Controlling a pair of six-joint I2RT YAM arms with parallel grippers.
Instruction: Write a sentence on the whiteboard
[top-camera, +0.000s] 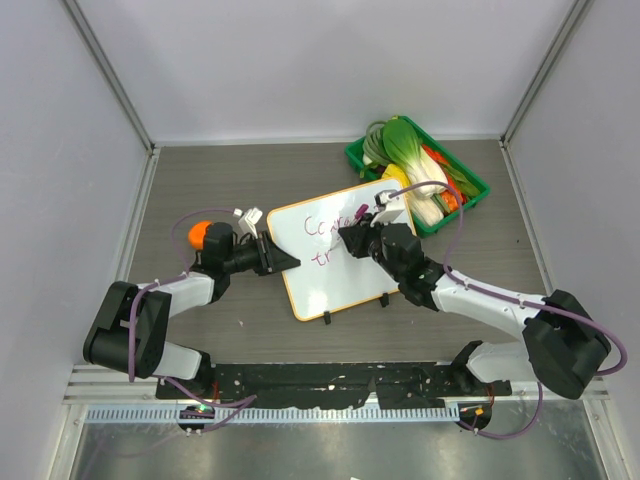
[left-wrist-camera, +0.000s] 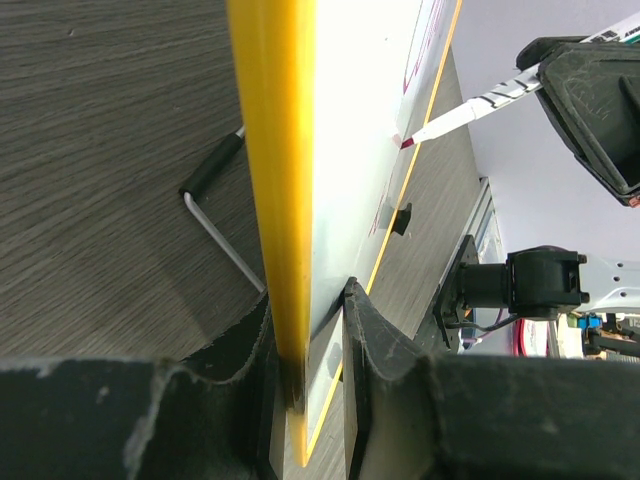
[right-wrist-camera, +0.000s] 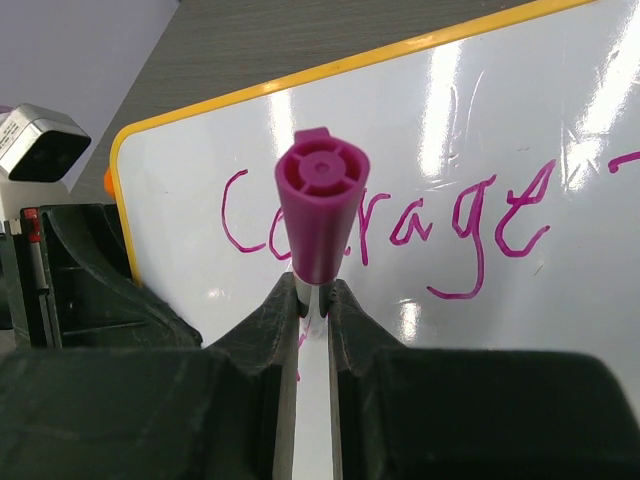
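At the near edge of the table (top-camera: 200, 180) the two arm bases sit side by side, and both arms reach in towards the middle. The left gripper (left-wrist-camera: 310, 330) has its jaws clenched on the left edge of the whiteboard (top-camera: 325, 275), one finger on the white face and one on the back, over the orange frame. Behind the board, in the left wrist view, a thin wire leg (left-wrist-camera: 215, 215) with a black tip rests on the wood-grain surface. An orange rounded object (top-camera: 200, 232) lies just beside the left wrist. The board sits mid-table, skewed so that its right end points far and right, with two small black clips (top-camera: 327, 318) on its near edge. The right gripper (right-wrist-camera: 312, 300) hangs over the middle of the board, its jaws closed tight around a marker (right-wrist-camera: 318, 215) with a purple cap end; the tip meets the white face. The sentence (right-wrist-camera: 440, 220) shows in purple-pink: "Courage" is legible on the far line, a further stroke follows to its right, and a nearer line begins "tr", the rest hidden by the gripper. Far right, just beyond the board's corner, a green basket (top-camera: 360, 158) holds vegetables (top-camera: 405, 140)
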